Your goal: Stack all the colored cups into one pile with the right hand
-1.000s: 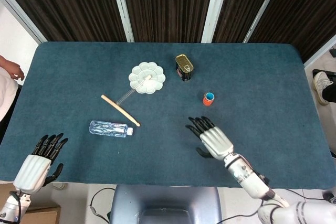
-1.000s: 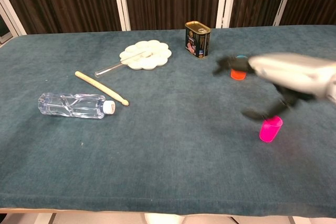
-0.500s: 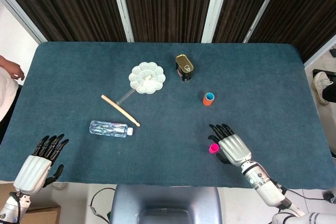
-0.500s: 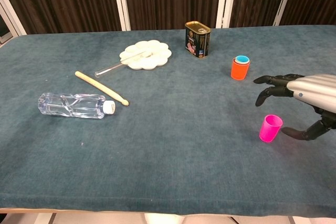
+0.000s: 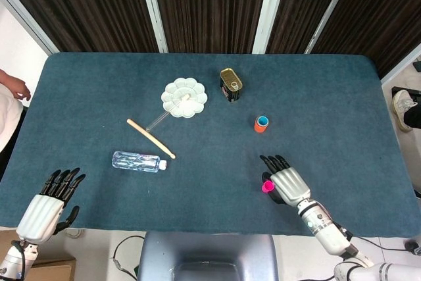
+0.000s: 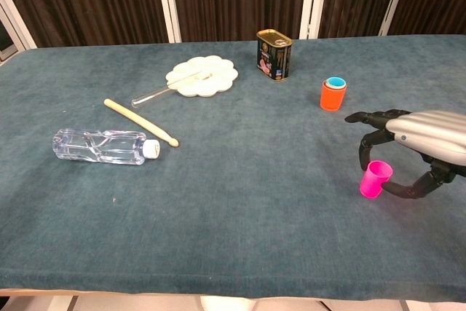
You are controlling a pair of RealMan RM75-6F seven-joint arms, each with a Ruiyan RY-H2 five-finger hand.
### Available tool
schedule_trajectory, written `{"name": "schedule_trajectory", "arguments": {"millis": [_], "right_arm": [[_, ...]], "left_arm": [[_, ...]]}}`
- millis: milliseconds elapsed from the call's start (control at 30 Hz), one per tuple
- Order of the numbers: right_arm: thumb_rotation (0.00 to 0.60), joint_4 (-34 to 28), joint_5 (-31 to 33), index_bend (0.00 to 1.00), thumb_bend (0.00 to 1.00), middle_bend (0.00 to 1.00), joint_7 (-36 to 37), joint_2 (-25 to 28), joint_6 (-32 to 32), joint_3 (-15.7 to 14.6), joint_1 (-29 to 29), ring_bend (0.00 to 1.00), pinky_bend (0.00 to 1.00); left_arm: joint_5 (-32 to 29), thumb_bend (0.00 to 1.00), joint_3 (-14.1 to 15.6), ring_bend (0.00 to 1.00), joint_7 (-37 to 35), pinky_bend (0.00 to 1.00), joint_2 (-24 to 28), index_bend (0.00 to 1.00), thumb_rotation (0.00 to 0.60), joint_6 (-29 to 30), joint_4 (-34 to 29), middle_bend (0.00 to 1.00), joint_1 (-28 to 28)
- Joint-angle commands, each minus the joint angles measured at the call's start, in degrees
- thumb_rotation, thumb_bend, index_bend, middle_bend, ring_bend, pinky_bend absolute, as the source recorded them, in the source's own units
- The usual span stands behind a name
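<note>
Compared with half a second ago, the right hand (image 6: 419, 140) has drawn in around the pink cup (image 6: 375, 179): its fingers (image 6: 368, 136) now curve down over the far side of the cup's rim, and the thumb reaches toward the cup's near side from the right. Earlier the fingers stood higher and further right, with the thumb already close beside the cup. Whether anything actually touches the cup cannot be told from either view; the fingers look spread around it rather than closed on it, and the cup stands upright on the tabletop (image 6: 240, 180), in the same spot as before.

In the head view the pink cup (image 5: 267, 186) shows just at the left edge of the right hand (image 5: 286, 183), near the front edge of the tabletop (image 5: 329, 110), right of centre. Farther back sits the orange cup (image 6: 332, 96) with a blue cup (image 6: 336, 82) nested inside it, both upright and unmoved, well apart from the pink one.

Beyond them stands a dark tin can (image 6: 273, 54), upright. To its left lies a white flower-shaped palette (image 6: 202, 76) with a clear rod (image 6: 151, 95) resting against it. A wooden stick (image 6: 140, 121) lies diagonally nearby, and a clear plastic bottle (image 6: 105, 146) lies on its side with its white cap pointing right. None of these has shifted.

The left hand (image 5: 49, 205) hovers above the tabletop's front left corner, fingers apart and holding nothing, as it did before.
</note>
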Motion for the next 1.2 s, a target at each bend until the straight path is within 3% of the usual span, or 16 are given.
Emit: {"name": "schedule_trajectory", "arguments": {"millis": [33, 300, 333, 367, 467, 567, 667, 833, 1200], "right_arm": [[0.6, -0.02, 0.16, 0.61, 0.49, 0.03, -0.28, -0.17, -0.04, 0.16, -0.04, 0.0, 0.0], [0.6, -0.63, 0.11, 0.63, 0.49, 0.05, 0.26, -0.16, 2.63, 2.33, -0.44, 0.0, 0.0], [0.6, -0.82, 0.21, 0.63, 0.49, 0.05, 0.59, -0.15, 3.98, 3.89, -0.28, 0.0, 0.0], [0.6, 0.02, 1.54, 0.63, 0.49, 0.06, 1.08, -1.27, 7.31, 9.78, 1.22, 0.0, 0.0], [0.6, 3.25, 7.62, 0.63, 0.49, 0.06, -2.82, -3.65, 6.59, 16.64, 4.96, 0.0, 0.0], [0.6, 7.49, 14.89, 0.62, 0.49, 0.06, -7.51, -6.25, 4.48, 22.0, 9.2, 0.0, 0.0], [0.6, 11.94, 20.27, 0.62, 0.49, 0.06, -11.51, -8.88, 2.9, 24.78, 12.87, 0.0, 0.0], [0.6, 17.45, 25.24, 0.62, 0.49, 0.06, -15.2, -12.32, 1.15, 24.79, 15.84, 0.0, 0.0], [0.6, 27.25, 27.93, 0.62, 0.49, 0.06, -13.85, -16.87, -2.24, 23.36, 18.4, 0.0, 0.0]], "left_arm": [[0.01, 0.46, -0.02, 0.0, -0.02, 0.07, 0.03, 0.0, 0.6, 0.01, -0.04, 0.0, -0.02], [0.1, 0.46, 0.09, 0.0, -0.05, 0.07, 0.03, 0.0, 0.6, 0.17, 0.05, 0.0, 0.12], [0.11, 0.46, 0.09, 0.0, 0.0, 0.07, 0.03, 0.0, 0.6, 0.17, 0.04, 0.0, 0.12], [0.07, 0.46, 0.1, 0.0, 0.28, 0.07, -0.07, 0.0, 0.6, -0.04, 0.07, 0.0, 0.06], [-0.02, 0.46, 0.05, 0.0, 0.77, 0.07, -0.25, 0.0, 0.6, -0.21, 0.02, 0.0, 0.03], [-0.08, 0.46, -0.03, 0.0, 1.14, 0.07, -0.38, 0.0, 0.6, -0.15, 0.04, 0.0, 0.07], [-0.5, 0.46, -0.2, 0.0, 1.13, 0.07, -0.39, 0.0, 0.6, -0.26, 0.11, 0.0, 0.08], [-1.43, 0.46, -0.66, 0.0, 0.57, 0.07, -0.28, 0.0, 0.6, -0.74, 0.27, 0.0, -0.14], [-2.35, 0.46, -0.87, 0.0, 1.21, 0.07, -0.43, 0.0, 0.6, -1.62, 0.19, 0.0, -0.32]]}}
